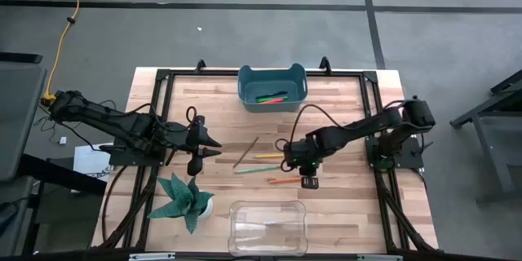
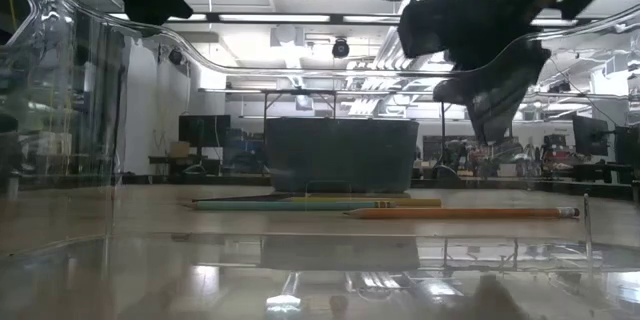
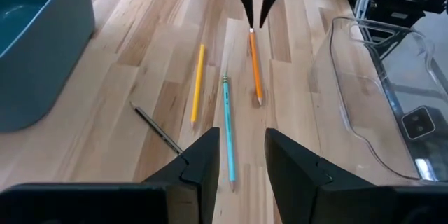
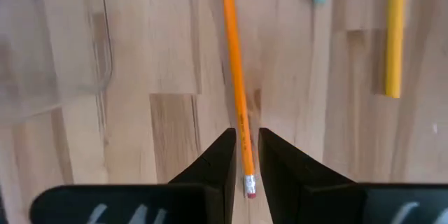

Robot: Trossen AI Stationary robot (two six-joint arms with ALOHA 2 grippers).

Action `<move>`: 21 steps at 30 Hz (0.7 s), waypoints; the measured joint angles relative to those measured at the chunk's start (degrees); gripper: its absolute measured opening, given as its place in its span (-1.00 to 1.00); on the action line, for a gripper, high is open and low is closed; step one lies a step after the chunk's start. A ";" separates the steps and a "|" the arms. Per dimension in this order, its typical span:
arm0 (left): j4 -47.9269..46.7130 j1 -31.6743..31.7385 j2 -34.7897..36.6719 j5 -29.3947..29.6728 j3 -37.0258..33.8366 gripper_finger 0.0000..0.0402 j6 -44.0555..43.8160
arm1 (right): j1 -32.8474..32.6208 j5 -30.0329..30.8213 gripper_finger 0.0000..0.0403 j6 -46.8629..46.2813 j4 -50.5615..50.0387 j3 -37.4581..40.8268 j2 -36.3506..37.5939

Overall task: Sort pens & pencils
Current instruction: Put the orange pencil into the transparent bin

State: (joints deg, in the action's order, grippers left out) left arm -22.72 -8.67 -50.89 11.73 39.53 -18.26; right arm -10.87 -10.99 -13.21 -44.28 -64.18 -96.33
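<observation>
Four pencils lie flat on the wooden table: orange [image 1: 284,180], teal [image 1: 255,169], yellow [image 1: 267,156] and a dark one [image 1: 245,152]. The green pen [image 1: 267,95] and the red pen [image 1: 276,99] lie in the blue bin [image 1: 272,77] at the far edge. My right gripper [image 4: 246,161] points down over the orange pencil's eraser end [image 4: 249,184]. Its fingers are a narrow gap apart, one on each side of the pencil, and above it in the low view [image 2: 490,110]. My left gripper [image 3: 241,161] is open and empty at the table's left [image 1: 214,148].
A clear plastic tub [image 1: 267,227] stands at the near edge, in front of the pencils. A green potted plant [image 1: 186,200] stands at the near left. A black frame [image 1: 163,73] runs round the table top.
</observation>
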 joint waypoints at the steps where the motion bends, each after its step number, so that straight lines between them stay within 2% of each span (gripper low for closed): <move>1: -0.03 0.00 0.00 -0.03 0.00 -0.48 0.23 | -0.24 0.23 -0.75 0.41 -0.57 -0.43 -0.71; 14: -1.46 0.00 0.00 -1.29 0.00 -0.48 4.40 | -3.19 1.16 -0.74 0.44 -3.83 -3.93 -7.83; 21: -1.51 0.00 0.00 -2.25 0.01 -0.48 5.35 | -3.17 1.32 -0.62 -0.06 -3.80 -5.45 -8.35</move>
State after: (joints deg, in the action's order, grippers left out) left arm -24.23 -8.67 -50.89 9.47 39.54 -12.91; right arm -14.04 -9.67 -13.27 -48.08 -69.63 -104.68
